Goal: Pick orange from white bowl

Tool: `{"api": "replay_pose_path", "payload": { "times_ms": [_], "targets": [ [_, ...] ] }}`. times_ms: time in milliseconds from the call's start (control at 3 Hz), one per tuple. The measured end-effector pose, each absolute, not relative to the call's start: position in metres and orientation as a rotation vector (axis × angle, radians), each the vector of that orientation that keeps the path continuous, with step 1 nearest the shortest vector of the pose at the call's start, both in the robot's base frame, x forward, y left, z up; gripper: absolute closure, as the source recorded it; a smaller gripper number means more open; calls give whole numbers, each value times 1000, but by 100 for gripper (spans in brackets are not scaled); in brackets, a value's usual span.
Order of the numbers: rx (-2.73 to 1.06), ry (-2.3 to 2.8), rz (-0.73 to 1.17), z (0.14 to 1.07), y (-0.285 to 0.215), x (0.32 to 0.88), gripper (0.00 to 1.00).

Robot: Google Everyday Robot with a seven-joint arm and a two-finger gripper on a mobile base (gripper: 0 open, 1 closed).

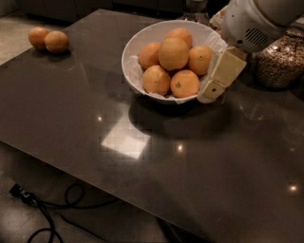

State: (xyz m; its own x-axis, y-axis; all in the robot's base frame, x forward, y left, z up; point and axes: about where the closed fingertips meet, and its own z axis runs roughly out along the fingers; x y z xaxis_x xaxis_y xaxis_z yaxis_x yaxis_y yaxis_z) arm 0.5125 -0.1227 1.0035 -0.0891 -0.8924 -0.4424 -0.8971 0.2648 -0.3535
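Observation:
The white bowl [134, 50] stands at the back middle of the dark table, lined with crinkled white paper and holding several oranges. The orange [173, 53], the largest, sits on top of the pile in the middle. My gripper [211, 89] hangs from the white arm at the upper right. Its cream-coloured finger [223, 72] points down and left at the bowl's right rim, beside the front right orange. It holds nothing that I can see.
Two separate oranges [49, 40] lie as a pair at the table's far left corner. A glass jar of nuts [280, 59] stands right of the bowl, behind the arm. Another glass jar [194, 7] is behind the bowl. A black cable [45, 216] lies on the floor.

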Motion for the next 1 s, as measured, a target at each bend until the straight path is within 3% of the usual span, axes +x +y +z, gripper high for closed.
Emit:
{"api": "replay_pose_path", "payload": {
  "times_ms": [333,1000],
  "targets": [
    [-1427,1962,95,988,-108,534,0],
    [-1371,1907,58,1004,-104,549,0]
  ]
}}
